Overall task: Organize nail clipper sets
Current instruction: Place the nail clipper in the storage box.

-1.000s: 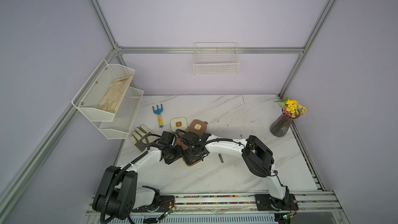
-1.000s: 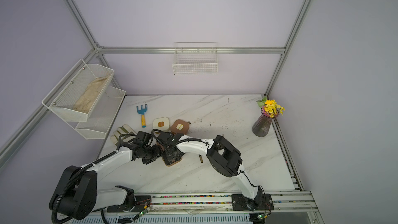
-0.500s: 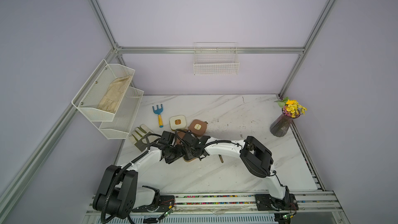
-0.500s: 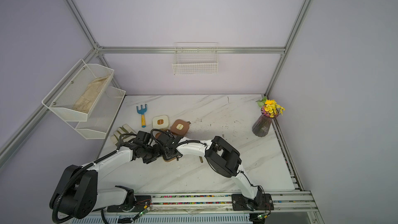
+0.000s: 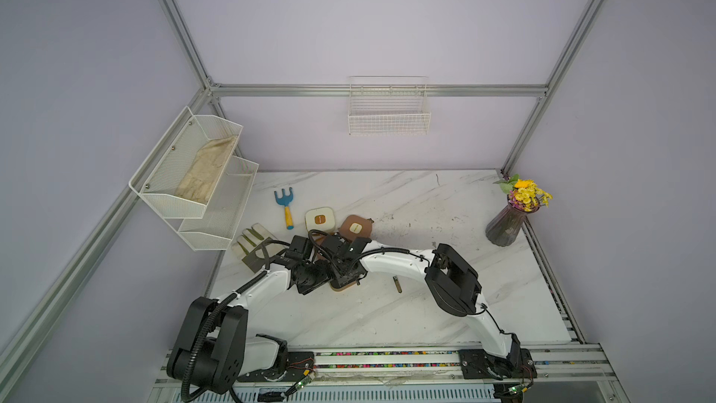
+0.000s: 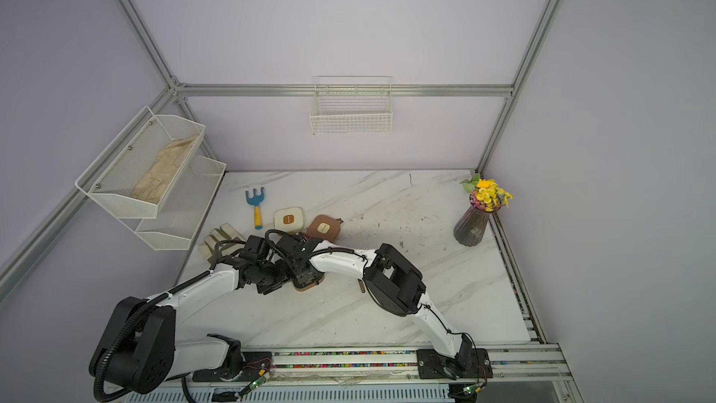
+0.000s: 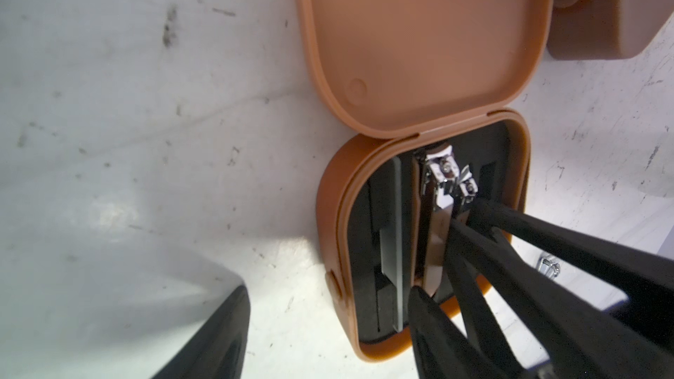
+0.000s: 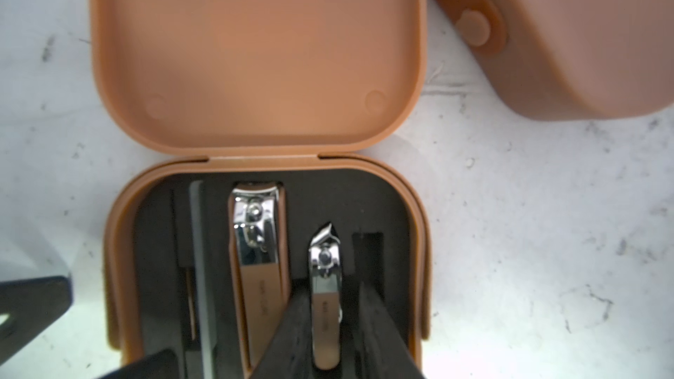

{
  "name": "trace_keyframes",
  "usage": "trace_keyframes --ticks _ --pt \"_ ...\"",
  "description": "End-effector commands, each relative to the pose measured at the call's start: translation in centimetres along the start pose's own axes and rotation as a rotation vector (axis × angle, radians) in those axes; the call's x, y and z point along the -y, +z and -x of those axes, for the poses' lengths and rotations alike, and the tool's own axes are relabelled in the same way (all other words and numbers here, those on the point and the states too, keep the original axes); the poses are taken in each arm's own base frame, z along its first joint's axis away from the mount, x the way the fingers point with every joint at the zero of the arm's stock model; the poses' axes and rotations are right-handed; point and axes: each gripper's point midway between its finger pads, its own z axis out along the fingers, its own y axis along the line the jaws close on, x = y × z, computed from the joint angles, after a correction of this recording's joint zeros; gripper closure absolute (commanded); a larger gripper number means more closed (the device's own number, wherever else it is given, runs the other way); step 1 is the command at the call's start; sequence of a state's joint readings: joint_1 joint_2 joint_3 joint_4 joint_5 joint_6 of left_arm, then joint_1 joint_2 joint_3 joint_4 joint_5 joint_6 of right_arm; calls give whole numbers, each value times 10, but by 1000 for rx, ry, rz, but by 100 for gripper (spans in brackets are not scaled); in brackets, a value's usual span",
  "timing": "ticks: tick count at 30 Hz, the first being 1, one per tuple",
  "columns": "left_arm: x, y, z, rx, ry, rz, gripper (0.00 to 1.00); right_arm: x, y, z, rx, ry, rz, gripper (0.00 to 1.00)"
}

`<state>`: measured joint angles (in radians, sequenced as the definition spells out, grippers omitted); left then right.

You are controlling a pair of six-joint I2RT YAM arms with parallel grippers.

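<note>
A brown case (image 8: 255,49) lies open on the table, lid flat and lining black. In its slots lie a large clipper (image 8: 259,260) and a small clipper (image 8: 325,300). My right gripper (image 8: 333,297) is open, its fingers on either side of the small clipper with a gap on one side. My left gripper (image 7: 328,297) is open astride the case's side wall (image 7: 337,249), with one finger inside on the lining and one outside on the table. Behind stand a closed cream case (image 5: 319,219) and a closed brown case (image 5: 355,228). A slim metal piece (image 5: 397,284) lies loose to the right.
A blue-and-yellow toy rake (image 5: 285,205) and gloves (image 5: 252,242) lie at the left. A white mesh rack (image 5: 193,180) hangs over the left edge, and a wire basket (image 5: 388,110) is on the back wall. A vase of flowers (image 5: 507,222) stands at the right.
The right gripper's jaws have widened around the small clipper, and its wrist has shifted a little over the open case. The left arm has kept its place.
</note>
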<state>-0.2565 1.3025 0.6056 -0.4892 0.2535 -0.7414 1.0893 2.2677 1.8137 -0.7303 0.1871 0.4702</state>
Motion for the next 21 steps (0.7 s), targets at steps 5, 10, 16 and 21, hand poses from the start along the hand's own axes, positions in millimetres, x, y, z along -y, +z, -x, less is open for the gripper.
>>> trace_keyframes --ticks 5,10,16,21 --pt "-7 4 -12 -33 -11 10 32 10 -9 5 -21 -7 -32 68" --pt "-6 4 -11 -33 -12 12 32 3 -28 21 28 3 10 68" --pt "-6 5 -10 -36 -13 14 32 0 -36 24 51 17 39 71" --pt "-5 5 -9 -34 -12 14 32 0 -38 21 55 37 54 81"
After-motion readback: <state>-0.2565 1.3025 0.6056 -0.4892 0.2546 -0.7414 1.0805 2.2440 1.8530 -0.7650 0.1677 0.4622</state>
